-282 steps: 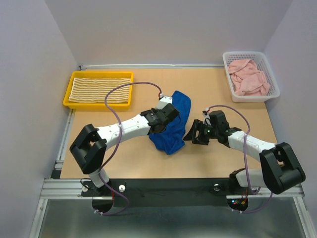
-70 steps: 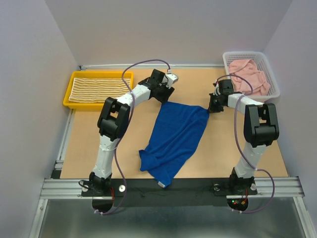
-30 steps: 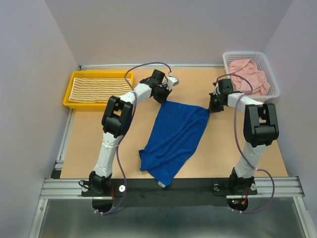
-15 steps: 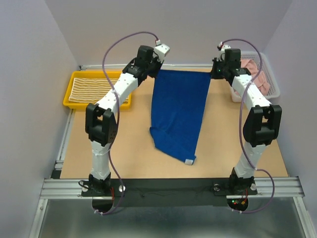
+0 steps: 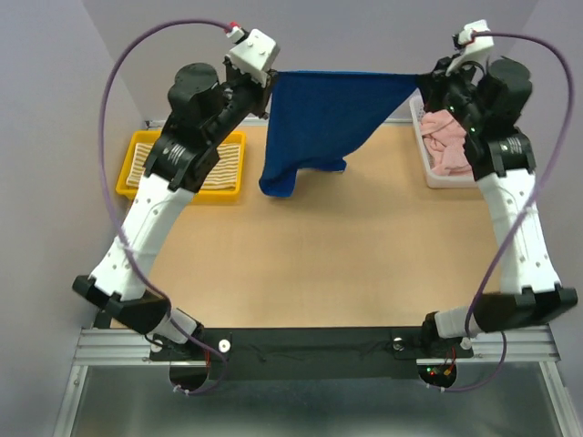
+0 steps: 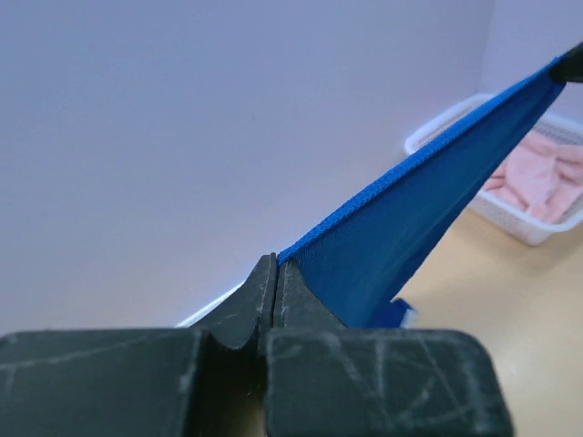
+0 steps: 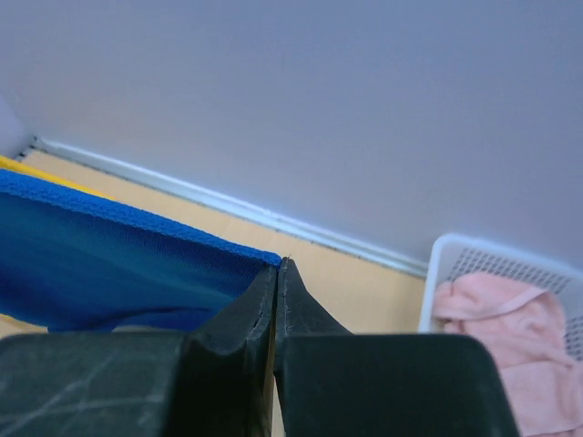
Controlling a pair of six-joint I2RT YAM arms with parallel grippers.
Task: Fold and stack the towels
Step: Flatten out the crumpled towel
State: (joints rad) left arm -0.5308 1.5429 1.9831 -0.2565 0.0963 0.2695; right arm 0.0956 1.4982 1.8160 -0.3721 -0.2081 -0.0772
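The royal blue towel (image 5: 323,114) hangs in the air, stretched taut between both arms high above the table's far end. My left gripper (image 5: 271,80) is shut on its left top corner, and my right gripper (image 5: 421,84) is shut on its right top corner. In the left wrist view the blue towel (image 6: 410,218) runs away from the pinched left gripper (image 6: 275,264). In the right wrist view the blue towel (image 7: 118,255) leaves the right gripper (image 7: 278,266) to the left. The striped towel (image 5: 219,168) lies in the yellow tray (image 5: 132,187). The pink towel (image 5: 448,146) fills the white basket (image 5: 428,173).
The wooden table (image 5: 328,264) spreads below the hanging cloth. The back wall stands close behind both grippers. The white basket (image 6: 510,214) shows in the left wrist view, and the basket (image 7: 455,250) with pink cloth (image 7: 496,314) in the right wrist view.
Both arms have risen, lifting the blue towel off the table and pulling its top edge straight; its lower end now hangs free above the surface.
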